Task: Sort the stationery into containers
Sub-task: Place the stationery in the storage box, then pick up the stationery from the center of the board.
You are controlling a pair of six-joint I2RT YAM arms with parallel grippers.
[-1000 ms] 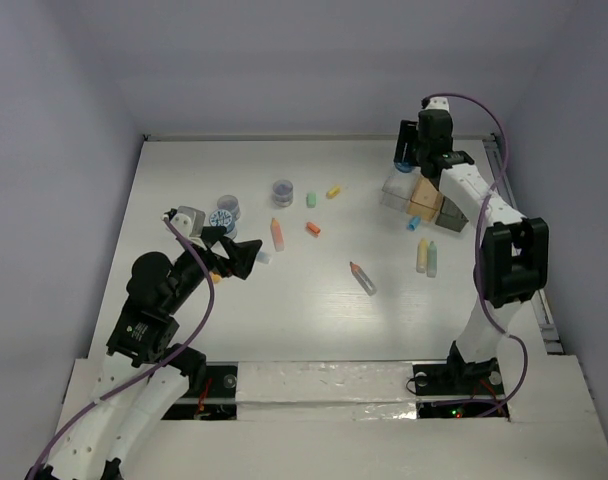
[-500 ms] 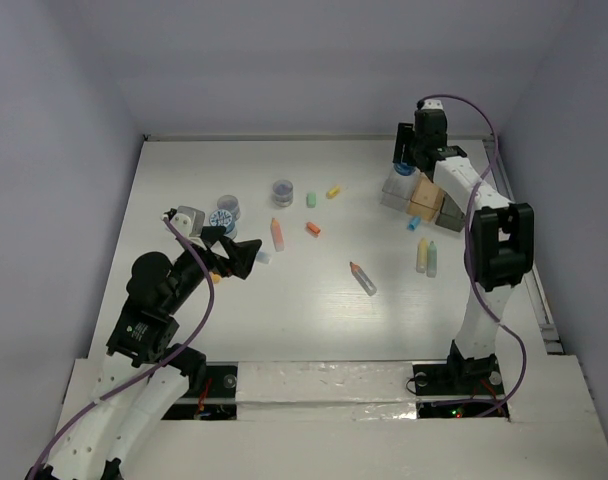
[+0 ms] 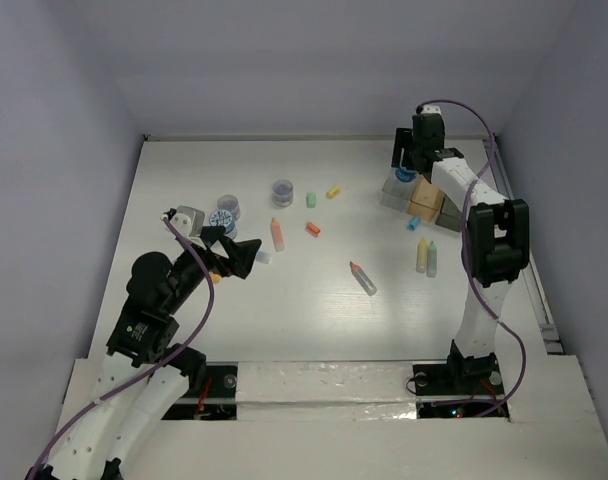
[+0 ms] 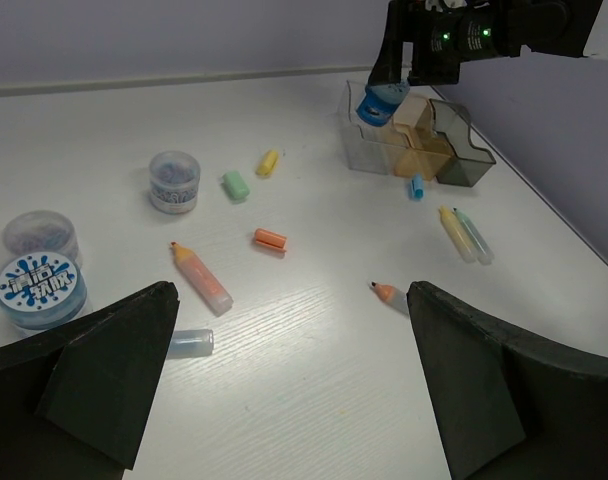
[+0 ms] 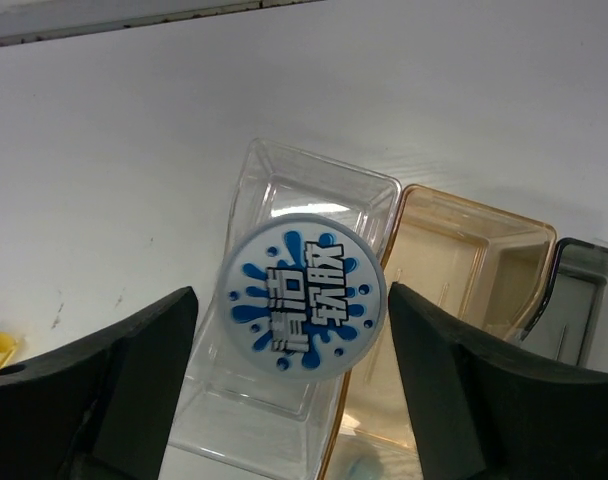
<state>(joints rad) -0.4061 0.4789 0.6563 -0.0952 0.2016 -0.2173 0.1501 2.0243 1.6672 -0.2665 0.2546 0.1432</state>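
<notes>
Having let go of a round roll (image 5: 304, 298) in the clear box (image 5: 329, 170), the right hand (image 3: 410, 163) was open around the roll's sides; the placing step appeared to be in hand. The next move likely called for withdrawing the hand, leaving the roll there. The left hand (image 3: 236, 256) hovered over the worktop (image 3: 314, 300), fingers apart and empty. The roll hid much of the box floor; the grey box (image 5: 584, 290) was cut off at the frame edge.

Amber rectangular plastic box (image 5: 454, 260): translucent, glossy. Round blue-white roll (image 5: 302, 297): glossy printed face. White table (image 4: 314, 400): matt, faint wood grain.
</notes>
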